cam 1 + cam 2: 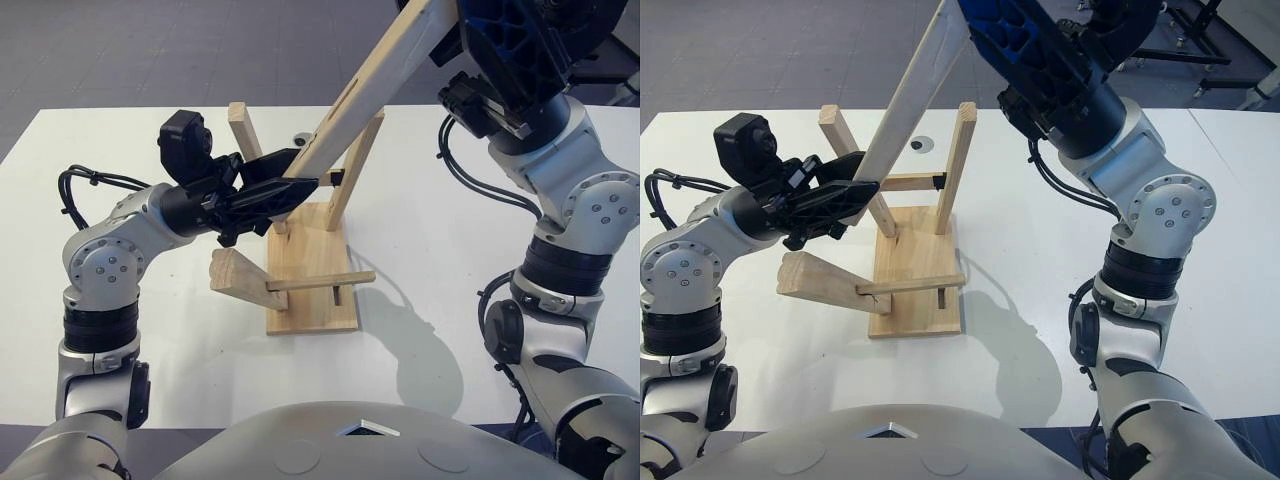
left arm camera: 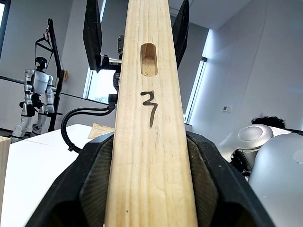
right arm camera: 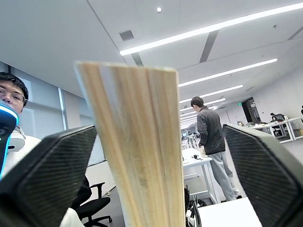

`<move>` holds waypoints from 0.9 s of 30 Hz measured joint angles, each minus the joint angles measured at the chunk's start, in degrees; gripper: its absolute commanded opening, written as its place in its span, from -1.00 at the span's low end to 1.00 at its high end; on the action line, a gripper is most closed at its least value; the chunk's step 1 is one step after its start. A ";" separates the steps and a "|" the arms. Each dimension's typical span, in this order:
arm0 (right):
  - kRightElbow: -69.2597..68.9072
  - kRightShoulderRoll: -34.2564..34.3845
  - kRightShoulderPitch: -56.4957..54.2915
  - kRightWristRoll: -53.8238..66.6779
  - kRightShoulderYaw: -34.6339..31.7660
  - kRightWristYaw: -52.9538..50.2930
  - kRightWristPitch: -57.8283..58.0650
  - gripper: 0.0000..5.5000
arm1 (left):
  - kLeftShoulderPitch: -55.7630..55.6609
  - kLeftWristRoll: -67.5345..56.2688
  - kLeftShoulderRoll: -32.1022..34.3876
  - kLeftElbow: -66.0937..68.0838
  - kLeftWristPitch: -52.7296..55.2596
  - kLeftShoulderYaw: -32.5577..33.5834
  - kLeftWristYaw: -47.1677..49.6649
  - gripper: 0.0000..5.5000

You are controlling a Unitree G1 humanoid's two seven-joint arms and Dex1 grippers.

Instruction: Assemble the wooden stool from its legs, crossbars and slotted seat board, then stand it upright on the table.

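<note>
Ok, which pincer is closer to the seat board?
Left. The left pincer grips the long leg well above the seat board; the right pincer is high at the leg's top.

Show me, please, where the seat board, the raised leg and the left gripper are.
seat board (image 1: 305, 312): left eye view, bare near part of its top face.
raised leg (image 1: 372, 85): left eye view, middle of its length.
left gripper (image 1: 303, 170): left eye view, between its jaws' tips.
</note>
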 measured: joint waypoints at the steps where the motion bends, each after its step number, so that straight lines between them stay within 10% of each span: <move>1: 0.00 -0.08 0.00 0.14 0.01 0.12 0.01 0.43 | 0.00 0.00 -0.01 0.00 0.00 0.00 0.00 -0.25; 10: -1.47 -1.01 0.82 -0.19 2.83 0.31 1.31 -0.19 | 0.44 0.08 -0.48 -0.12 -0.01 0.02 0.58 -0.25; 22: -1.80 -1.09 1.24 -2.49 4.72 0.31 0.62 -0.22 | 0.97 1.83 0.00 -0.11 0.03 -0.04 -0.02 -0.25; 27: -2.37 -1.38 2.51 -4.71 5.40 1.60 0.98 -0.22 | 0.38 1.76 -1.70 0.85 -0.75 1.69 2.13 0.12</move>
